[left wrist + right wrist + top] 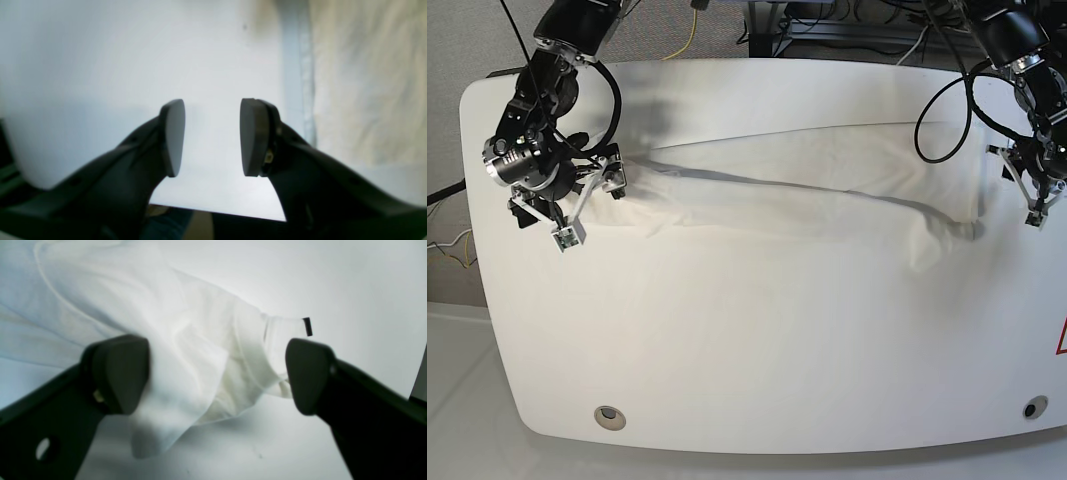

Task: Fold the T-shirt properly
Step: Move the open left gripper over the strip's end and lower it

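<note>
White table (757, 380) fills most of the base view, rounded corners, two small round holes near the near edge, one left (608, 416) and one right (1030, 408).

T-shirt (817, 185) lies on the far half of the table, stretched into a long band from left to right, creased and partly doubled over, with a ridge running along its length. Its right end hangs in a loose fold near the right side of the table. No print visible from here.

Right arm (552, 90) comes in at far left in the base view; right gripper (217, 373) sits at the shirt's left end, fingers spread wide, one on each side of a bunched fold of cloth, nothing pinched. Right wrist view: cloth passes between the pads, a small black tag (307, 326) sticks out past the far pad, table under it.

Left arm (1017, 60) comes in at far right; left gripper (212, 137) is just beside the shirt's right end, fingers apart with bare table between them, holding nothing. Left wrist view: shirt edge (302, 66) runs along the right side, apart from the pads (253, 136).
</note>
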You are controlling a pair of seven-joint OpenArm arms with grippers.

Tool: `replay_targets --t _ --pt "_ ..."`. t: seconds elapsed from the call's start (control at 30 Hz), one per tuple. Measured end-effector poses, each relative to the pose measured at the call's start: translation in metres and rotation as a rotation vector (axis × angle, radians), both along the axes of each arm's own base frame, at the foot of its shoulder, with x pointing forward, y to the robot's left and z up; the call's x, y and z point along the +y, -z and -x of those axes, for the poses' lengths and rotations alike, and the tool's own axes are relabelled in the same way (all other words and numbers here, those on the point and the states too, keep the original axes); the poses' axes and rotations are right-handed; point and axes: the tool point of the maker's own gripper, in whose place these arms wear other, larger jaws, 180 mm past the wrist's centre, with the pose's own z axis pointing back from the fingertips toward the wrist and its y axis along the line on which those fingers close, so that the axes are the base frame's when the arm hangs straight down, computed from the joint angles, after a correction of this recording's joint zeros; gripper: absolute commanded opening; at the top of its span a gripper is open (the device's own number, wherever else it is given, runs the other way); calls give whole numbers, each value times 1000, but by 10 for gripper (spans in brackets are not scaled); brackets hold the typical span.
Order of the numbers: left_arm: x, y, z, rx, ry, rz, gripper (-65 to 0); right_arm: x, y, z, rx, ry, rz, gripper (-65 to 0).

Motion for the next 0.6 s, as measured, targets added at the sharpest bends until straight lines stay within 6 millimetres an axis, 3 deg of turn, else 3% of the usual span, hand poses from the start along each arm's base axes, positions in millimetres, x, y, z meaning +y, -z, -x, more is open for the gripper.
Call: replay_targets --t 0.37,0.6 --pt "6 43 12 27 -80 128 -393 -2 1 2 5 1 6 -8" --pt "9 46 9 26 -95 148 -393 -3 1 2 5 0 7 -8"
